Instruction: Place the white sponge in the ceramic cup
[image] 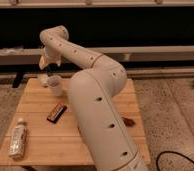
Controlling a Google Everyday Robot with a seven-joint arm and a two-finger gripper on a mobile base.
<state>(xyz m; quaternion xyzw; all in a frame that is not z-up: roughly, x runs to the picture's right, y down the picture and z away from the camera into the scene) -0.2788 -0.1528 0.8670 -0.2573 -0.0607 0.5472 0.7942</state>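
Observation:
A white ceramic cup (pixel 55 87) stands upright at the far left part of the wooden table (pixel 35 120). My gripper (pixel 49 64) hangs just above the cup, slightly to its left, at the end of the white arm (pixel 92 95) that reaches across the table. A small pale object (pixel 42 79) sits just left of the cup under the gripper. It looks like the white sponge, but I cannot tell whether the gripper holds it or it rests on the table.
A dark snack bar (pixel 56 113) lies in the middle of the table. A plastic bottle (pixel 17 140) lies on its side near the front left corner. A small reddish-brown item (pixel 128 121) sits at the right, behind the arm. A black cable (pixel 177 160) lies on the floor at the right.

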